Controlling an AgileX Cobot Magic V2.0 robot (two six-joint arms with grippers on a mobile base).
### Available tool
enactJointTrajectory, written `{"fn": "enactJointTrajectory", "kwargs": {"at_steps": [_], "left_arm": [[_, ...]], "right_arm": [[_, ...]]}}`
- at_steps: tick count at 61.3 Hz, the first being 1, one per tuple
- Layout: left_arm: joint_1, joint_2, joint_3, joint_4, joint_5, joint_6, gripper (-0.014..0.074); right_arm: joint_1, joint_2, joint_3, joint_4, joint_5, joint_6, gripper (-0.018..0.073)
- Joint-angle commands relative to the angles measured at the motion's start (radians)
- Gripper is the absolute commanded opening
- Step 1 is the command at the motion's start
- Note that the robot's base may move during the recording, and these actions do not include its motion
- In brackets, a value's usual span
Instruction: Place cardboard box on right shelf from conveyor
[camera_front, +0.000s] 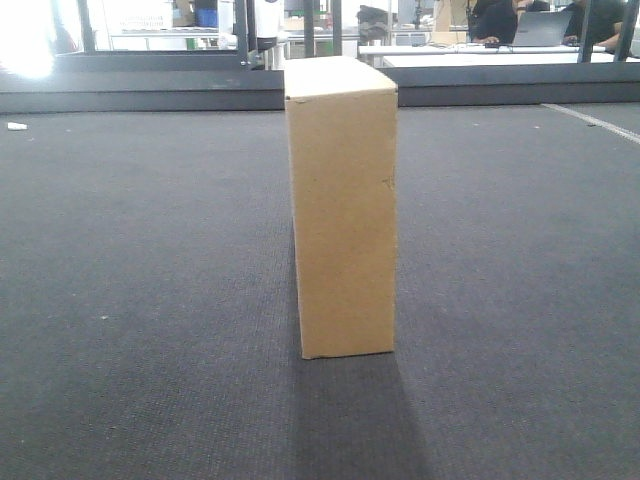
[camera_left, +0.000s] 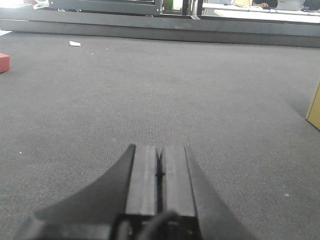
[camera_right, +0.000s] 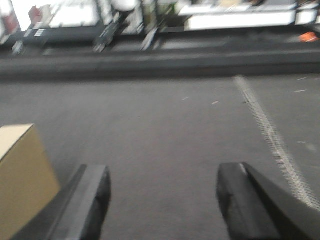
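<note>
Grasp pending: plain light-tan slim cardboard box (camera_front: 342, 210) upright mid dark-grey woven conveyor (camera_front: 140, 260); right gripper (camera_right: 162, 177) spread, left gripper (camera_left: 159, 152) pressed together. We centre spread jaws across narrow faces, squarely.

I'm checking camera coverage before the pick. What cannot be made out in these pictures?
Right shelf: in no view.
Cardboard box: front view shows one narrow face and the top; other sides hidden.
Left wrist view: right edge cuts off all but a sliver of the box.
Right wrist view: blurred; left and bottom edges crop the box.
White scrap on the conveyor: too small to identify.
</note>
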Motion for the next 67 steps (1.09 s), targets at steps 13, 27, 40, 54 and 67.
{"fn": "enactJointTrajectory", "kwargs": {"at_steps": [13,27,40,54,67], "left_arm": [[-0.005,-0.014,0.01,-0.006,-0.088,0.0,-0.0116],[-0.005,-0.014,0.01,-0.006,-0.088,0.0,-0.0116],[-0.005,-0.014,0.01,-0.006,-0.088,0.0,-0.0116],[-0.005,-0.014,0.01,-0.006,-0.088,0.0,-0.0116],[-0.005,-0.014,0.01,-0.006,-0.088,0.0,-0.0116]], "right_arm": [[0.331,0.426,-0.448,-0.074,0.201,0.001,0.0591],[0.523,0.749,-0.849,-0.075,0.526,0.151,0.0591],[0.617,0.976,-1.124,-0.081,0.761,0.334,0.0591],[0.667,1.129,-1.283,-0.213,0.953,0.516,0.0591],[0.684,1.175,-1.293,-0.345,0.995,0.632,0.0591]]}}
